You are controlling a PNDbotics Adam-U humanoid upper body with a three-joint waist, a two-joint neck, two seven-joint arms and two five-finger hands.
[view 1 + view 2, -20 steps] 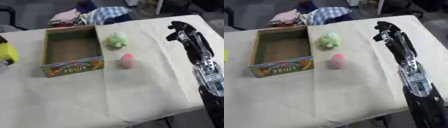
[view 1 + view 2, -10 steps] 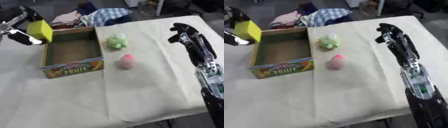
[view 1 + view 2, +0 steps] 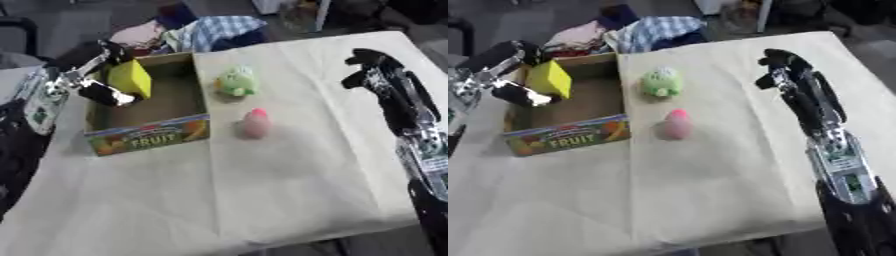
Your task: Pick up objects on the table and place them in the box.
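Observation:
My left hand (image 3: 98,80) is shut on a yellow block (image 3: 130,79) and holds it over the left side of the open cardboard box marked FRUIT (image 3: 149,140). A green plush toy (image 3: 236,81) lies on the cloth just right of the box's far corner. A pink egg-shaped toy (image 3: 255,123) sits nearer, right of the box's front corner. My right hand (image 3: 782,70) hangs over the right part of the table with its fingers curled and nothing in them, well apart from both toys.
A cream cloth (image 3: 289,185) covers the table. A heap of clothes, with a checked piece (image 3: 213,31), lies beyond the far edge behind the box. The table's right and near edges drop off to the floor.
My left hand has carried the yellow block in from the left edge to above the box, moving right and level. The right arm has barely moved.

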